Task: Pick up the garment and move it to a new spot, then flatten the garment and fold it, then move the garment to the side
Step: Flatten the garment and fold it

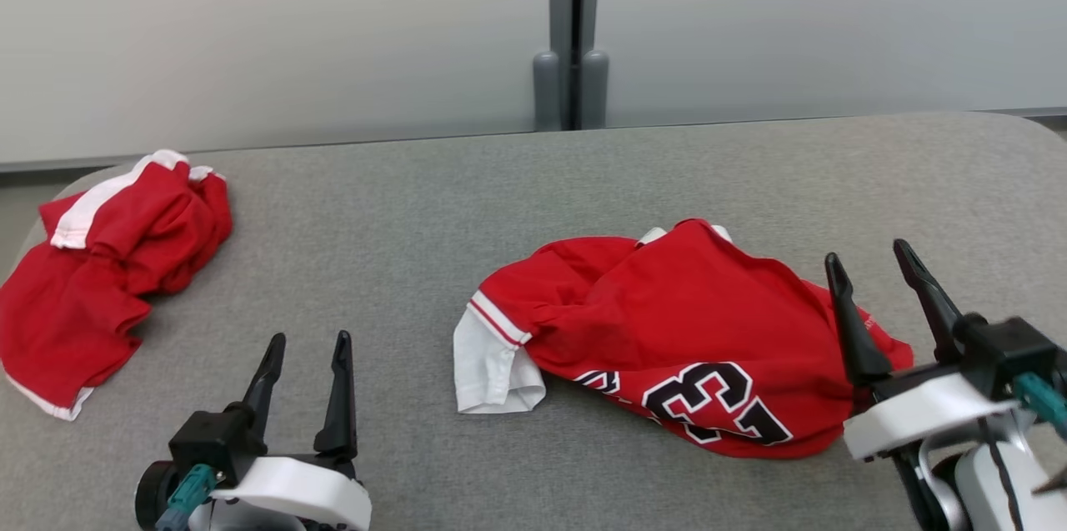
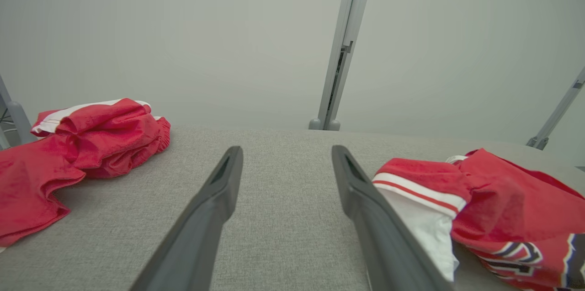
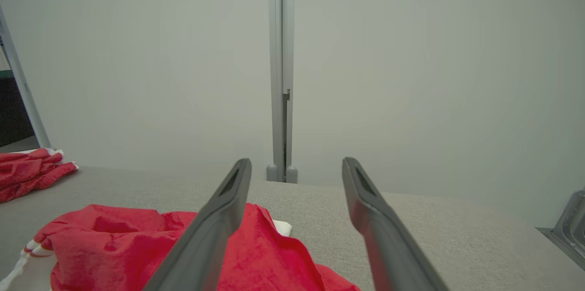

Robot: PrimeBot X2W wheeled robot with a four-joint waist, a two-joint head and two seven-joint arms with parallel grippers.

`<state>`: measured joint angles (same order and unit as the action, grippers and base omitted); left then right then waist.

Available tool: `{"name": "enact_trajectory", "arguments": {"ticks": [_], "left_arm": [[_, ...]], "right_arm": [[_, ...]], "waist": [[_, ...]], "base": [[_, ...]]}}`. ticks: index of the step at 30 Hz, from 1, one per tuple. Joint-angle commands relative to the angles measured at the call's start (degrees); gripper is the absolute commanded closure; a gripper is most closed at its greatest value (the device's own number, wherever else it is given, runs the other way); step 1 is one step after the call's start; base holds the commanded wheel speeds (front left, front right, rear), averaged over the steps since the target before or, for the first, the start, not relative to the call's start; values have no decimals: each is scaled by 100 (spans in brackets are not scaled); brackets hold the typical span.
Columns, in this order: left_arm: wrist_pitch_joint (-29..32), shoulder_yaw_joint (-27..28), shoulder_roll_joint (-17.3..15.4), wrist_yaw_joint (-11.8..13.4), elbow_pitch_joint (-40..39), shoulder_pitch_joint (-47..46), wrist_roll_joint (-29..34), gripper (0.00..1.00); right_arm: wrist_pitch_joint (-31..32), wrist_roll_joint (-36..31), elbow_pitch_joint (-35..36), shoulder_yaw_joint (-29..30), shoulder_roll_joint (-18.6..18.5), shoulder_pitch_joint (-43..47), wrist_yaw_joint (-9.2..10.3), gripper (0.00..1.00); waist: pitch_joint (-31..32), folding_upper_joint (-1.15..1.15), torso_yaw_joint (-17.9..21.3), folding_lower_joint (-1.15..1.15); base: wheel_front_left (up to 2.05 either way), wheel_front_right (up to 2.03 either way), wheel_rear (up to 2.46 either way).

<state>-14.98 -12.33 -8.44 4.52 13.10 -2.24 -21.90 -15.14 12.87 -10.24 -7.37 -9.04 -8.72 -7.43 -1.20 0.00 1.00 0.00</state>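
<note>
So both claws spread, empty: right gripper point(image 1: 869, 254) should pinch the jersey point(image 1: 692, 331) beside it, left gripper point(image 1: 309, 338) its white sleeve point(image 1: 492, 364).

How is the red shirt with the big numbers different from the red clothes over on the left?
The numbered shirt shows big black-and-white digits; the left garment shows none. The numbered shirt has a white sleeve poking out; the left garment has a white band along its top. The numbered shirt lies right of the middle; the left garment sits at the table's left edge. Both are red, white-trimmed and crumpled.
</note>
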Motion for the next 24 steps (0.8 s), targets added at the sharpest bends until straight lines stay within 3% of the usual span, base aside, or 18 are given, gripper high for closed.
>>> {"name": "enact_trajectory", "arguments": {"ticks": [1, 12, 24], "left_arm": [[6, -32, 1, -41, 12, -120, -36, 0], [31, -235, 151, -171, 169, -515, -81, 0], [-5, -340, 265, -279, 412, -800, -138, 0]], "right_arm": [[74, 35, -203, -89, -179, -200, -11, 0], [1295, 864, -1853, -1201, -1190, -2193, -10, 0], [3235, 2041, -3528, -2443, -1463, -3666, -7, 0]], "waist": [[-88, 0, -136, 0], [-655, 0, -969, 0], [-949, 0, -1492, 0]], "base": [[0, 0, 0], [0, 0, 0], [0, 0, 0]]}}
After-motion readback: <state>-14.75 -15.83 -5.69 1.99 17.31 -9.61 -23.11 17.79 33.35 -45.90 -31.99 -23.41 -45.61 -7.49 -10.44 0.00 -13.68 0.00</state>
